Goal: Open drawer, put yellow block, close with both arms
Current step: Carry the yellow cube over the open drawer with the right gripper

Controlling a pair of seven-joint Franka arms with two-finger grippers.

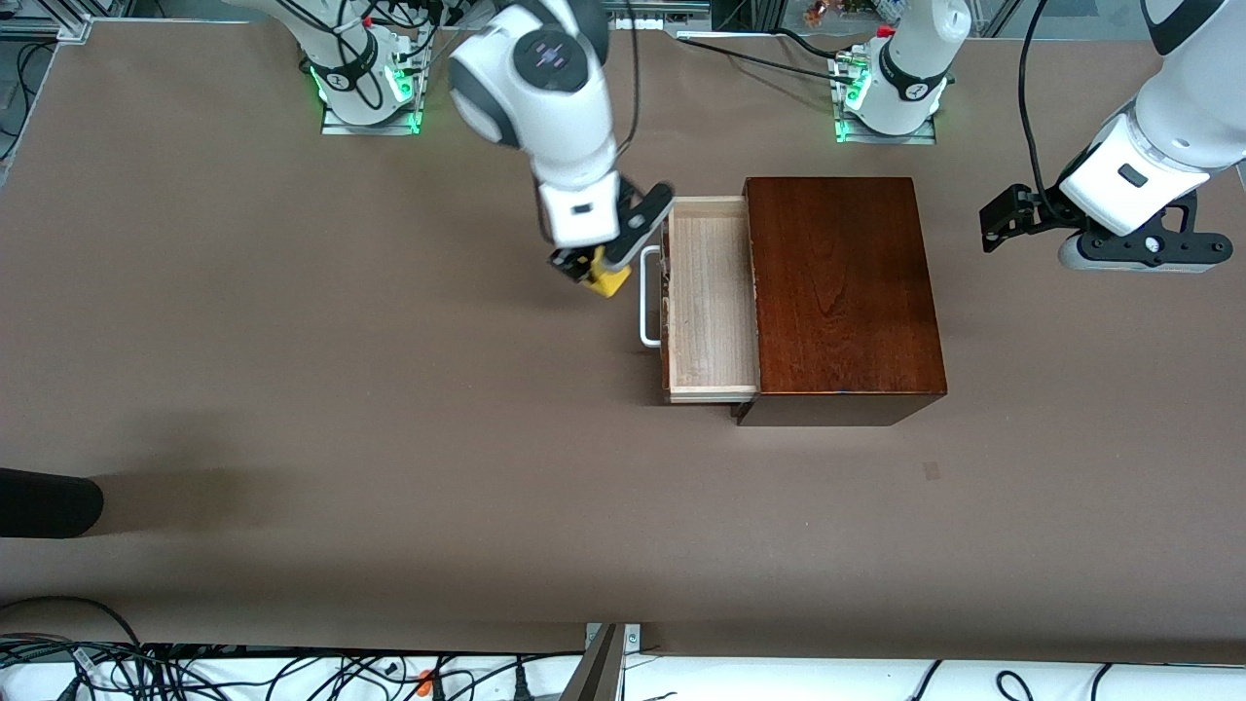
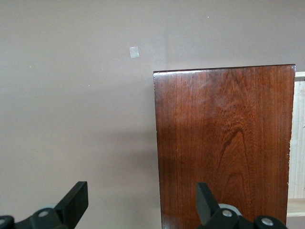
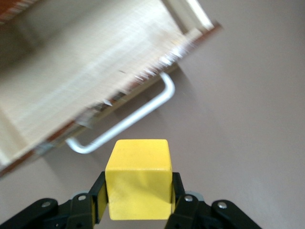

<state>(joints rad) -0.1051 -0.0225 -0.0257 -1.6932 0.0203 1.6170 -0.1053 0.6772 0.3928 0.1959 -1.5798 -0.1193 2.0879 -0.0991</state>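
- Drawer pulled out of wooden box toward the right arm's end of the desk; pale tray inside shows nothing in it.
- White loop handle on the drawer front, facing the right arm's end.
- Right claw clamped on yellow block, held up over the desk just beside the handle, not over the tray.
- Left claw fingers apart, gripping nothing, waiting above the desk at the box's closed end.

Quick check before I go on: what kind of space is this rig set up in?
Probably a robotics lab bench: two arms bolted to a brown-covered table, loose cables along its edge, and only a wooden box with its drawer open and a yellow block as props.
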